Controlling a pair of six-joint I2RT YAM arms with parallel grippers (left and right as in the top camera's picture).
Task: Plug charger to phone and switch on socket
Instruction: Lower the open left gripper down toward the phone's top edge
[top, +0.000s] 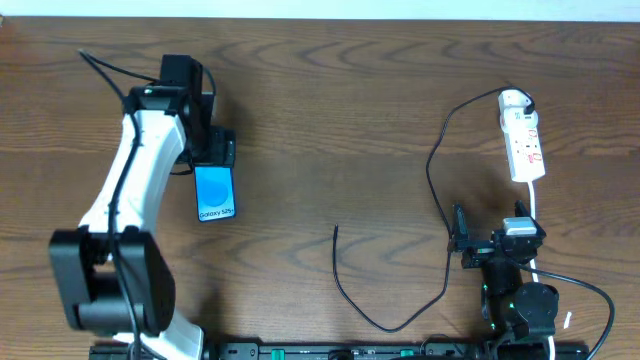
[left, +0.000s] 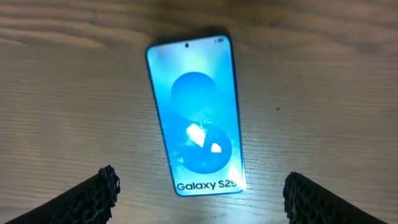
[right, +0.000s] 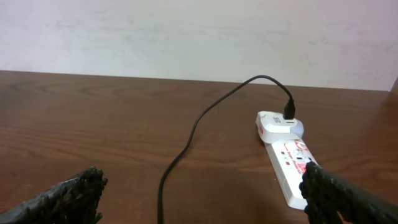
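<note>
Phone (top: 215, 192) is seen lying flat, screen up, on the left half of the brown wooden table (top: 330, 120). The screen is lit blue, with the lettered end turned to the near edge.

Left gripper (left: 200, 182): jaws are spread wide and nothing is held. In the left wrist view the black ridged fingers (left: 93, 196) are seen at either side of the phone's lettered end, clear of its edges, with bare wood showing between each finger and the phone. From overhead the gripper overlaps the phone's far end. It is held well above the phone.

Socket (top: 522, 135) is placed at the far right of the table, long axis running near to far. A white adapter block (right: 280, 124) is seated at its far end. A white cord (top: 538, 205) is led from its near end toward the near edge. The position of its switch cannot be made out.

Charger (top: 432, 175): the black cable is plugged into the adapter, carried left, then down toward the near edge, looped round and brought back up. Its plug tip (top: 336, 229) is left free on bare wood near the table's centre, well apart from the phone and from both grippers.

Right gripper (right: 202, 190): it is held well above the table at the near right, just beside the cable's descending run. The jaws are wide open and nothing is gripped. In the right wrist view the socket is seen ahead toward the right finger and the cable is seen between the fingers, further off. A pale wall (right: 186, 31) is seen beyond the table's far edge.
</note>
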